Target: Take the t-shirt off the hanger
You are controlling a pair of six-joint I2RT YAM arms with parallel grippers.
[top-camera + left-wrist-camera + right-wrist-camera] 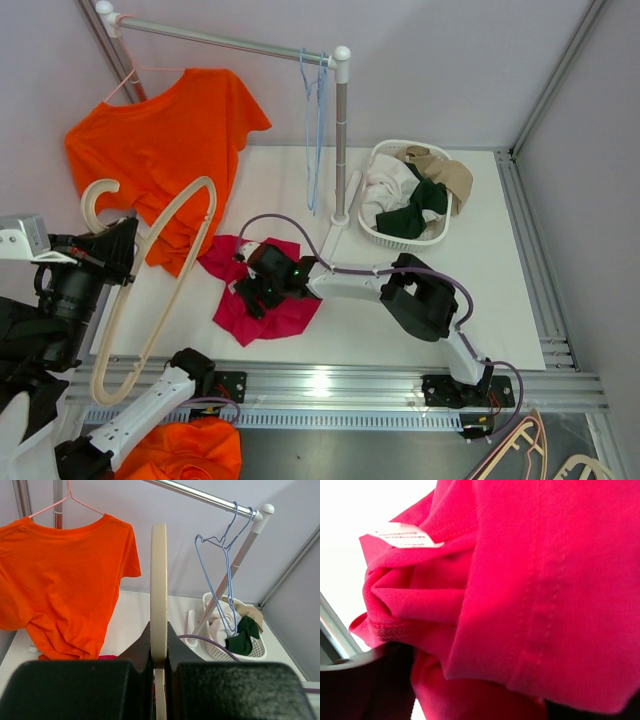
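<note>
Cloth limp, light: pinch pink t-shirt (290, 318) at fold. Left gripper (159, 652) jaws clamp stiff cream hanger (159, 580); right gripper (252, 290) jaws unreadable.

Quick tally. Three garments sat outside the basket: an orange t-shirt (165, 150) upper left, a pink t-shirt (295, 318) mid-frame and an orange bundle (195, 450) bottom left. There was one white basket (385, 238) of clothes and one rail (220, 38). Hangers: one cream hanger (159, 580), one pink wire hanger (86, 505), blue wire hangers (318, 120) that looked like two, and two wooden hangers (540, 422) bottom right.
</note>
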